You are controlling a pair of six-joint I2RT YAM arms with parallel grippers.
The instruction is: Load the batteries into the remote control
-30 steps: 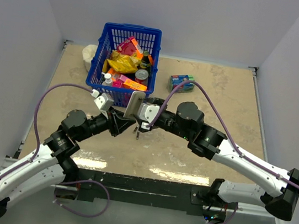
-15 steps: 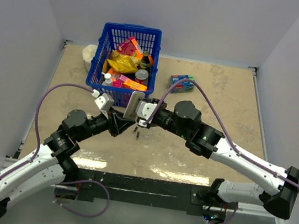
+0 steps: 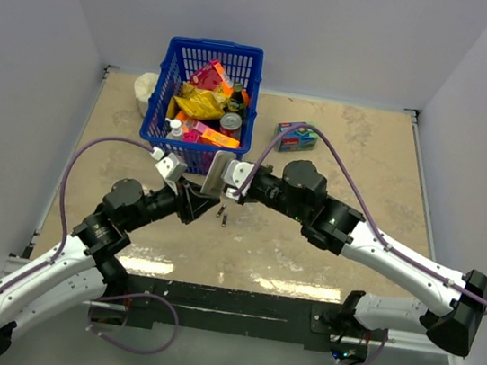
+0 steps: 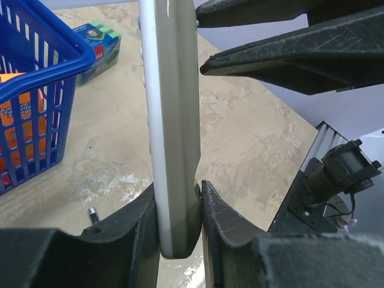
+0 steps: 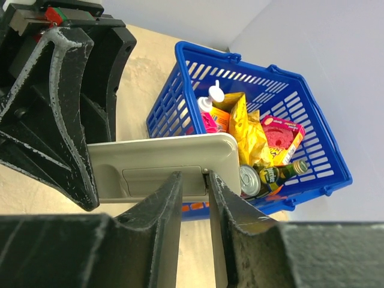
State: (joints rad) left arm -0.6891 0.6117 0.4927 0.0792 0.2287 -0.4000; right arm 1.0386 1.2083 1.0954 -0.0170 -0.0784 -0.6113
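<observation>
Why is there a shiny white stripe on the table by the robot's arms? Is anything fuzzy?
Top view: that stripe is light glaring off the table. Left wrist view: the remote control shines along its top, and the left gripper, close to the lens, looks soft. Right wrist view: the blue basket is sharp.

A: Any txt legible anywhere?
B: None for sure; blue-green box (image 3: 296, 136) has print, but from top it's just colour patches; left wrist cam shows a red strip w/ pale marks on it, too blurred.
A: Stuff in the blue basket (image 3: 215, 47)?
B: Orange pack (image 4: 21, 114) has pale lettering behind the bars, can't make out a word; bottle (image 5: 275, 174) label has yellowish script, unreadable; pink box (image 5: 279, 135) & yellow bag (image 5: 249, 129): graphics only.
</observation>
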